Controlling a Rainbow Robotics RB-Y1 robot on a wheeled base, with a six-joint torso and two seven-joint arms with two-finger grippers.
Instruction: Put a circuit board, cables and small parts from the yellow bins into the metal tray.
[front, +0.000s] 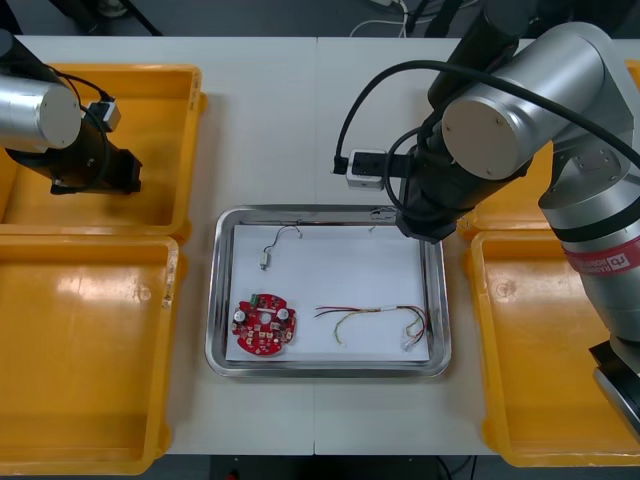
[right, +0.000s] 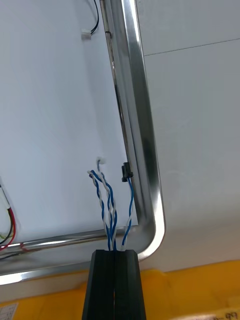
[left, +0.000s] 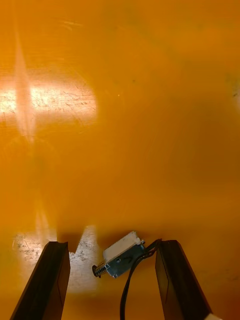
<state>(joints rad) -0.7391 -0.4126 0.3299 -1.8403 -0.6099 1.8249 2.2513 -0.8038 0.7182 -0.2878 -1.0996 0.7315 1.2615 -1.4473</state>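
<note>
Twisted blue and white cable (right: 107, 210) is the thing in hand right now. The right gripper (right: 116, 257) has its black fingers clamped together on one end, and the loose strands hang from the fingertips over the white inside of the metal tray (right: 134, 100). They sit just inside a rounded corner of the rim, at the tray's far right as seen from the front. The cable's small white and black plugs are close to the rim, but I can't tell whether they touch the liner. I'd call this the placing step for the cable: it is over the tray and not yet let go. Lying in the tray are a round red circuit board (front: 264, 324) at the near left, a red and yellow cable (front: 370, 318) to its right, and a thin dark cable (front: 278, 240) near the far edge. The next move seems simple enough: spread those fingers and let the twisted blue and white cable drop. It would ideally go a touch farther in from the rim, so no strand drapes over the metal lip. On the other side, the left gripper (left: 112, 245) is low over the floor of the far yellow bin (front: 160, 120). Its fingers are spread wide either side of a small metal part (left: 120, 255) with a black lead, not closed on it. My guess is that it wants to close on the part's body rather than on the wire.
</note>
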